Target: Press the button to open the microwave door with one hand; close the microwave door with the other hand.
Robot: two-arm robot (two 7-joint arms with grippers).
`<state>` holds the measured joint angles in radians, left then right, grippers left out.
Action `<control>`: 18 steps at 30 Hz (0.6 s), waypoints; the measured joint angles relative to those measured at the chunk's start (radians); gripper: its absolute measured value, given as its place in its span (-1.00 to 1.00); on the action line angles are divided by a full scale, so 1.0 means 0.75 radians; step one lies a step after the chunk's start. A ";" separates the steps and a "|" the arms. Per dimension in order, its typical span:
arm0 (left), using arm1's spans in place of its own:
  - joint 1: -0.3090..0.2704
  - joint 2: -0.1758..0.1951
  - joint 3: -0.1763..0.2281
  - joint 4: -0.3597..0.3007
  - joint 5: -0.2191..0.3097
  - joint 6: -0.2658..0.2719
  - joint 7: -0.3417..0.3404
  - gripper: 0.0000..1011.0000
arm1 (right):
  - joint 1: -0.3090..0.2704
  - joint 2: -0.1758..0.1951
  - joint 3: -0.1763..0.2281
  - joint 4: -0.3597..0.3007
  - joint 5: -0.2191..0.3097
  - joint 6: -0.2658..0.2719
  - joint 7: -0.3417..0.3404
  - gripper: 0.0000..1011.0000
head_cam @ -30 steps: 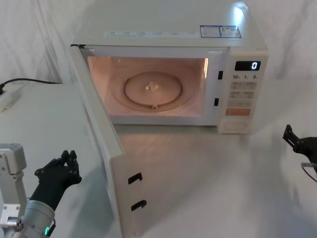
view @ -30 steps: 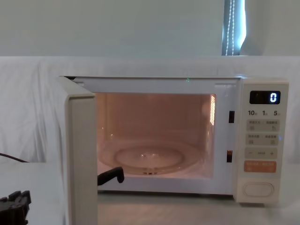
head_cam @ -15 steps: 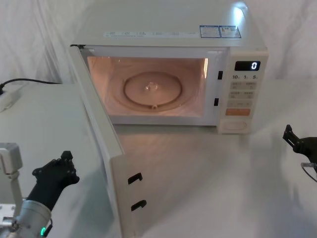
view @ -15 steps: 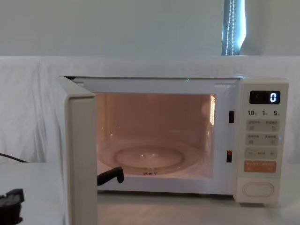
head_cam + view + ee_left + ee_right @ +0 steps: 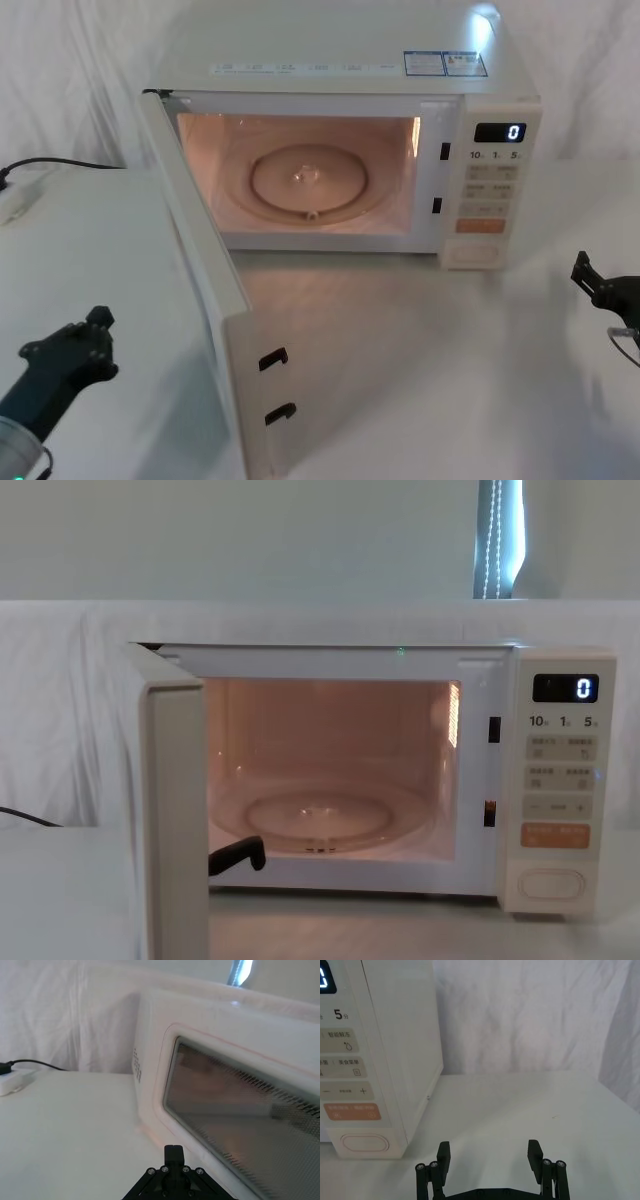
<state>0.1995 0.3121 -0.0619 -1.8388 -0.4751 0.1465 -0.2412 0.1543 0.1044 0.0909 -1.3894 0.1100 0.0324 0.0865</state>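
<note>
The cream microwave door (image 5: pixel 205 265) stands swung wide open toward me, its edge (image 5: pixel 175 820) to the front and the lit cavity showing. My left gripper (image 5: pixel 95 325), black and shut, hovers low to the left of the door, a short way off its outer face. Its tip (image 5: pixel 173 1152) points at the door's dark window (image 5: pixel 240 1110). The wide plain button (image 5: pixel 476 253) sits lowest on the control panel (image 5: pixel 551 884). My right gripper (image 5: pixel 592 275) hangs open at the far right. It is well back from the button (image 5: pixel 365 1143), with nothing between its fingers (image 5: pixel 489 1152).
A glass turntable (image 5: pixel 310 180) lies inside the cavity. An orange key (image 5: pixel 480 226) sits just above the button. A white power strip (image 5: pixel 10 1082) with a black cable (image 5: pixel 60 163) lies at the far left of the white-draped table (image 5: pixel 420 380).
My left gripper has drawn back to the left and higher, away from the open door, and has dropped out of the chest view. The right gripper and the door have not moved.
</note>
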 joint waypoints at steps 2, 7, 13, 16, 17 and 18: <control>0.014 0.016 -0.019 -0.025 -0.036 0.018 -0.019 -1.00 | 0.000 0.000 0.000 0.000 0.000 0.000 0.000 0.98; 0.045 0.057 -0.081 -0.107 -0.172 0.078 -0.086 -1.00 | 0.000 0.000 0.000 0.000 0.000 0.000 0.000 0.98; 0.037 0.097 -0.108 -0.166 -0.266 0.137 -0.123 -1.00 | 0.000 0.000 0.000 0.000 0.000 0.000 0.000 0.98; 0.012 0.121 -0.108 -0.188 -0.316 0.178 -0.136 -1.00 | 0.000 0.000 0.000 0.000 0.000 0.000 0.000 0.98; 0.005 0.126 -0.105 -0.191 -0.324 0.187 -0.136 -1.00 | 0.000 0.000 0.000 0.000 0.000 0.000 0.000 0.98; -0.008 0.134 -0.097 -0.194 -0.335 0.199 -0.137 -1.00 | 0.000 0.000 0.000 0.000 0.000 0.000 0.000 0.98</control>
<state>0.1936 0.4129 -0.1344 -1.9842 -0.7261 0.2961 -0.3441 0.1542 0.1045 0.0909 -1.3895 0.1100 0.0323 0.0864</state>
